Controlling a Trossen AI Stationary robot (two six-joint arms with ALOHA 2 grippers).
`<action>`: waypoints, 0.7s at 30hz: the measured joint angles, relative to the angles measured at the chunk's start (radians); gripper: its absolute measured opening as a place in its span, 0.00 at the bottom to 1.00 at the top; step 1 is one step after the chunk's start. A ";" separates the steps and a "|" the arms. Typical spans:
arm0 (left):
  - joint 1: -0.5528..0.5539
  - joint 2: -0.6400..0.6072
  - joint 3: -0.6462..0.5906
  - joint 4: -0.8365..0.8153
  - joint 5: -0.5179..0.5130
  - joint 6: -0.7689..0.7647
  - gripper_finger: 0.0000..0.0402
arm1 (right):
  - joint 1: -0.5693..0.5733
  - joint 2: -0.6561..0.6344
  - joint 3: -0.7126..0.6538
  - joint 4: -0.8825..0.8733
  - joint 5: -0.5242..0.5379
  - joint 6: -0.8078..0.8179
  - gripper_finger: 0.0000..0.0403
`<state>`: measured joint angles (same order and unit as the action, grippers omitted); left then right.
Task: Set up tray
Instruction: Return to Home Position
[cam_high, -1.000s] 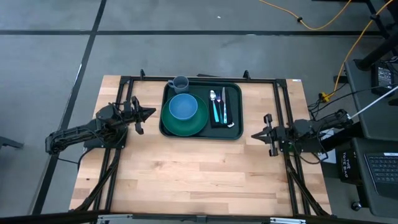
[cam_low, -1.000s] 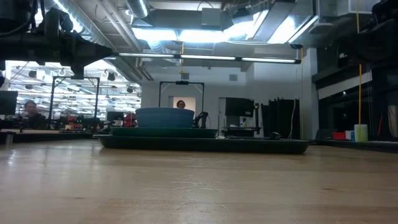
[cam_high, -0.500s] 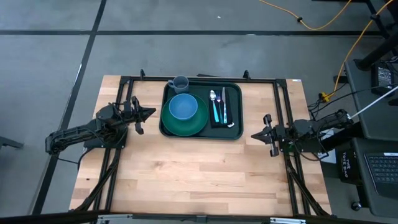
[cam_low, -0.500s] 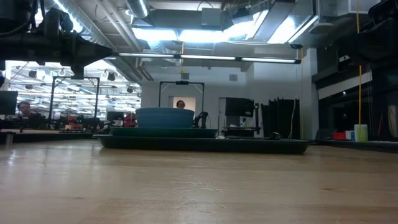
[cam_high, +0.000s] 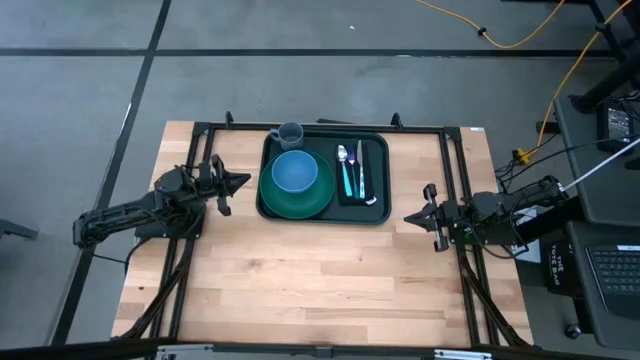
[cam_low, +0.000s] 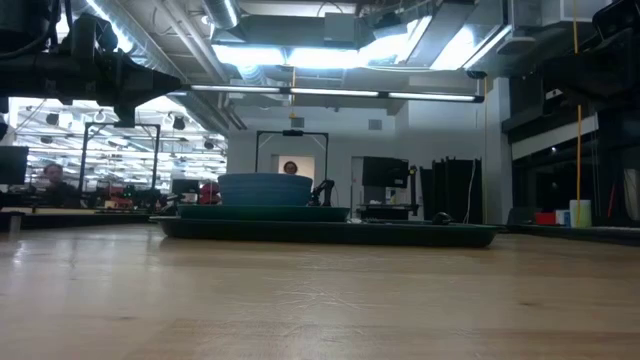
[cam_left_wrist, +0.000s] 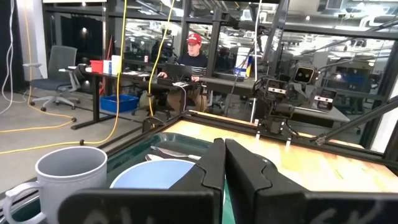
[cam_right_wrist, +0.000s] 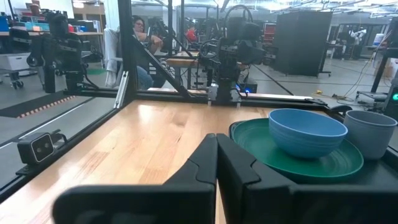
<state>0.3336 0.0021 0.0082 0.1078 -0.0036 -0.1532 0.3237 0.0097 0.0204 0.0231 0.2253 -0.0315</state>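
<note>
Tray sits at the far middle of the table and looks fully set to me. You've got a green plate on its left half with a blue bowl on top. A grey cup stands at its far left corner. A black napkin on the right half carries three pieces of cutlery side by side. Every item you can see is at the tray, so I judge only parking the arms is left. Left hand hangs just left of the tray, fingers together, empty. Right hand is off the tray's near right corner, fingers together, empty too. Tray looks dark green and rectangular, with rounded corners and a raised rim, lying flat.
</note>
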 joint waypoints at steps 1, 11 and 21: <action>0.000 0.000 0.000 0.000 0.000 0.000 0.01 | 0.000 0.000 0.000 0.000 0.000 0.001 0.01; 0.000 0.000 0.000 0.000 0.000 0.000 0.02 | 0.000 -0.009 0.001 0.003 -0.001 0.000 0.01; 0.000 0.000 0.000 0.000 0.000 0.000 0.02 | 0.000 -0.006 0.001 0.000 -0.001 0.000 0.01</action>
<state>0.3336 0.0025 0.0082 0.1074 -0.0040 -0.1532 0.3237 0.0036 0.0212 0.0227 0.2245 -0.0319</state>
